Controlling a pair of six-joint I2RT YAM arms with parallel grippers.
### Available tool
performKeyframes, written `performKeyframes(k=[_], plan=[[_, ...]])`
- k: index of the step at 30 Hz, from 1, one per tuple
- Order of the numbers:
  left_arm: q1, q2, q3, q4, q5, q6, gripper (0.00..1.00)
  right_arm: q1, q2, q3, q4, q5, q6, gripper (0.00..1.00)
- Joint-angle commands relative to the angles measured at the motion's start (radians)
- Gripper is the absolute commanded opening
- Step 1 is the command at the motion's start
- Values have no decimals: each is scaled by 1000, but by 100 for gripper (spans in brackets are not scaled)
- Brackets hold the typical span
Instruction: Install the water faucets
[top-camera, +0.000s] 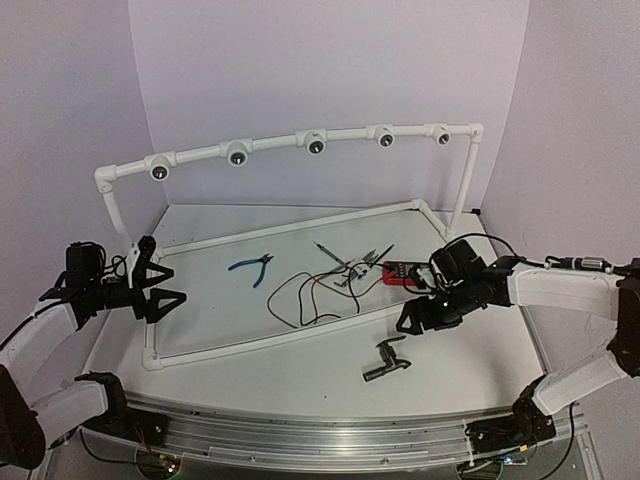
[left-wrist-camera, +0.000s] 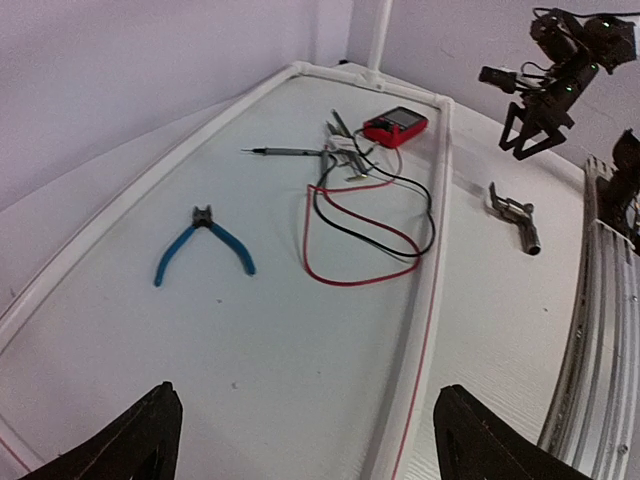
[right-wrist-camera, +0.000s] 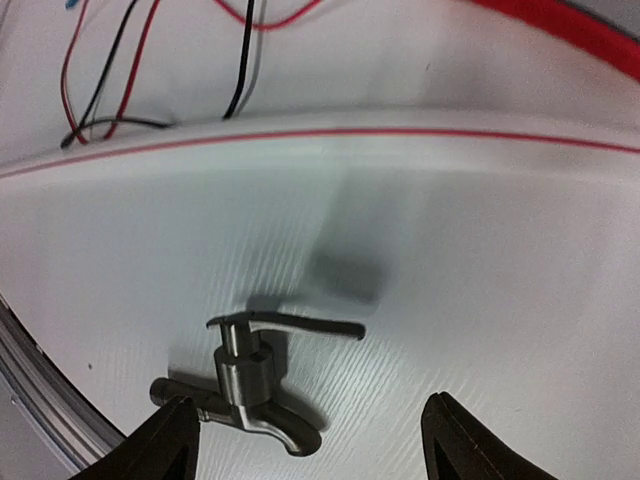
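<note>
Lower wide-open, empty right gripper (top-camera: 420, 318) squarely over faucet (top-camera: 386, 358) at lower centre, straddle its body, then close firmly.

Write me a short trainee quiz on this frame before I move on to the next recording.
1. True or false: the faucet lies inside the white pipe frame on the table.
2. Which one hangs open just above the faucet? A) left hand B) right hand C) blue pliers
3. How many round sockets show on the raised pipe?

Key: 1 false, it lies outside the frame, on the near side. 2 B. 3 five, none with a faucet fitted.
</note>
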Motion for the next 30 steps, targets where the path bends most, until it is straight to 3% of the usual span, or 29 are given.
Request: performKeyframes(k=[1, 6, 18, 24, 29, 30], plan=[[-114, 23, 59, -137, -26, 125, 88, 104, 97, 48, -128, 79, 103, 76], [-122, 31, 85, -113, -12, 71, 88, 242, 209, 101, -58, 150, 185, 73], [-126, 46, 115, -106, -1, 54, 88, 272, 345, 109, 21, 215, 271, 46], [-142, 47, 142, -98, 4, 12, 86, 284, 322, 116, 24, 256, 257, 22], [-185, 32, 198, -133, 18, -28, 82, 293, 200, 139, 24, 302, 220, 0], [-203, 25, 212, -145, 13, -29, 81, 299, 167, 151, 24, 318, 215, 0]])
